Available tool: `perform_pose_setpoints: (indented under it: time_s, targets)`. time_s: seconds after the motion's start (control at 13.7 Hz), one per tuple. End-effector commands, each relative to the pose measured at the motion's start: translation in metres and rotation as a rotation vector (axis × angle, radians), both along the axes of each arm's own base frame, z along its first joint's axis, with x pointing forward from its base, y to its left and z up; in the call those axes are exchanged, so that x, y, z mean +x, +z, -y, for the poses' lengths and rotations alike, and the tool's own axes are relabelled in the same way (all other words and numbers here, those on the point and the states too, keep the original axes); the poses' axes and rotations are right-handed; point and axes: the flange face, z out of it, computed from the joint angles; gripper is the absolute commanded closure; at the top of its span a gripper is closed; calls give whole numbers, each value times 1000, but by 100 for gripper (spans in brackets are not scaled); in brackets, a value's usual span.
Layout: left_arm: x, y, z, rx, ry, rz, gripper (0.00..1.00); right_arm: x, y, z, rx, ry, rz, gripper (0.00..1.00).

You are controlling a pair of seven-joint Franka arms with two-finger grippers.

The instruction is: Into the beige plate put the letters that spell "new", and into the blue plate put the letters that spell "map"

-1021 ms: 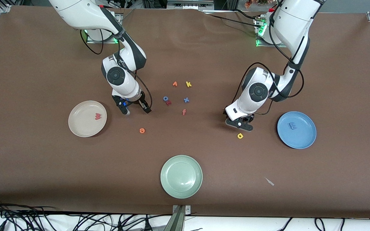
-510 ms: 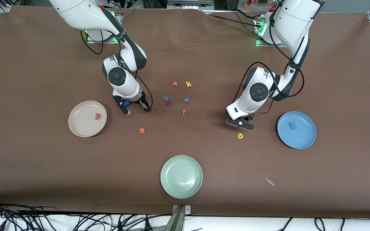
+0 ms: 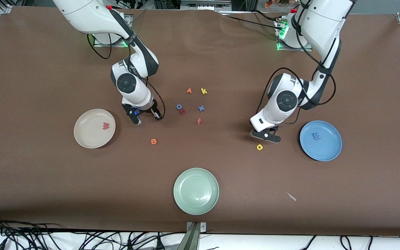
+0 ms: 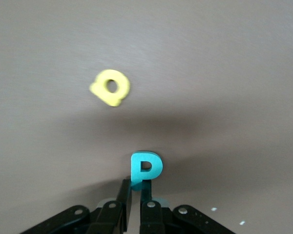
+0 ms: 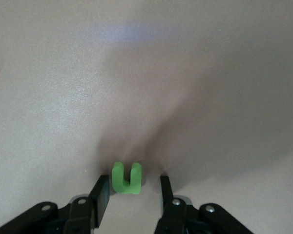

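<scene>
A pale green plate [image 3: 196, 191] sits nearest the front camera. Farther from it, mid-table, lie an orange v [image 3: 189, 91], a yellow k [image 3: 203, 91], a blue x [image 3: 201, 108], a pink f [image 3: 199, 121], a blue o [image 3: 178, 107] touching a red letter [image 3: 182, 111]

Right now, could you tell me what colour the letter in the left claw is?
Teal; the p shows best in the left wrist view.

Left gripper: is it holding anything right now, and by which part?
Yes. The left gripper is shut on the teal p, pinching its stem, with the round bowl of the letter sticking out past the fingertips.
</scene>
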Motion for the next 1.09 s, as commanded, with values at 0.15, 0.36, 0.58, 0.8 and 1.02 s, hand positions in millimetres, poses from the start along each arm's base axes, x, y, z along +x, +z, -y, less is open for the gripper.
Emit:
perform_pose_setpoints:
  time_s: [0.15,0.36,0.58,0.8,1.02]
  targets:
    - [5,35,-23,-9,32,-6,100,0,-1,3,3,13,17,70]
    - [12,58,-63,4,53,-36,100,1,-3,4,3,7,15,81]
    - [16,67,-157,-12,-50,-55,100,10,6,-1,12,3,32,87]
    - [17,63,-214,-23,-116,-56,100,28,26,-4,-13,29,-7,90]
    - [17,55,-227,-26,-121,-64,57,43,38,24,-60,186,-54,91]
